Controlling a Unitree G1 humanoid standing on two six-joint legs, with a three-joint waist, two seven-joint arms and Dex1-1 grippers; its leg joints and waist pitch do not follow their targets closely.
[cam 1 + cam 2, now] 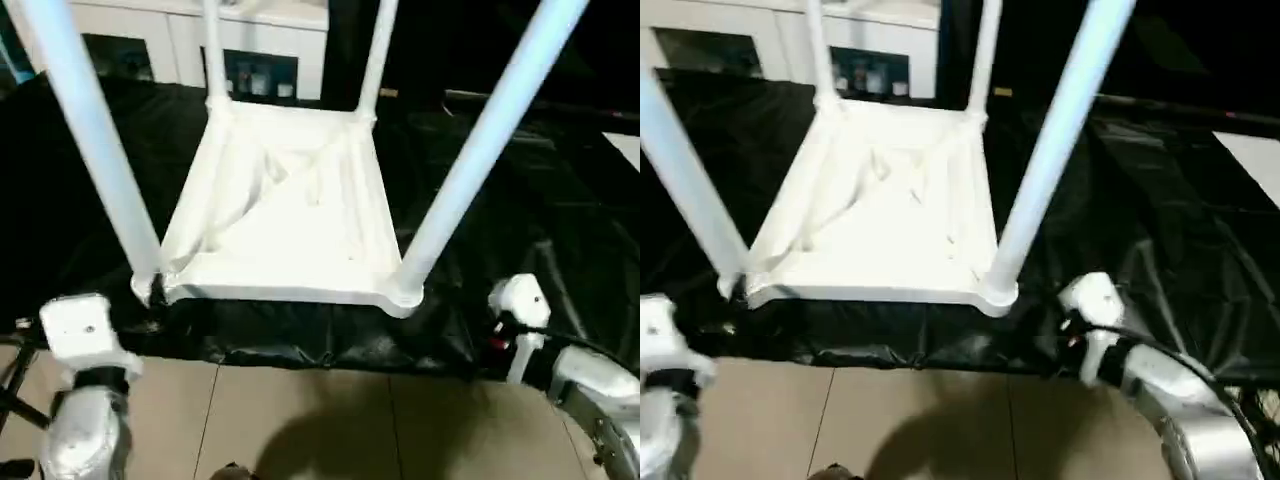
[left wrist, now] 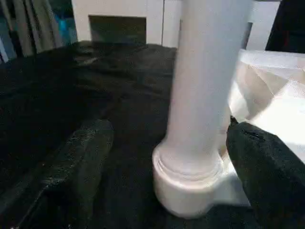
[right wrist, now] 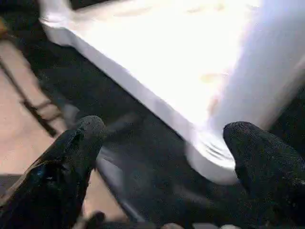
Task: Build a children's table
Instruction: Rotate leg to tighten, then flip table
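No writing or brand mark can be read anywhere.

Left eye view: the children's table (image 1: 285, 215) lies upside down on a black sheet (image 1: 520, 210) at the centre, ribbed underside up, with all four legs seated in the corner sockets. The near-left leg (image 1: 95, 140) rises toward 11 o'clock, the near-right leg (image 1: 480, 150) toward 1 o'clock, and two far legs stand at 12. A white cabinet (image 1: 250, 45) with glass doors, small items inside too blurred to name, sits behind at 12 o'clock. The tan floor (image 1: 300, 420) fills the 6 o'clock area. The left forearm is at 8 o'clock, the right at 4 o'clock, both near the table's front corners.

Right eye view: the same layout; the right arm's white wrist end lies just beside the near-right socket (image 1: 992, 292) at 5 o'clock.

Left wrist view: the left gripper (image 2: 171, 157) has its jaws wide apart, one finger (image 2: 83, 152) on each side of the near-left leg's base and socket; the far-side finger (image 2: 264, 162) sits right against the tabletop edge, whether it touches cannot be told. Nothing is clamped.

Right wrist view: the right gripper (image 3: 162, 148) also stands wide apart, holding nothing, its fingers (image 3: 71, 152) framing the near-right socket and leg base without clear contact.
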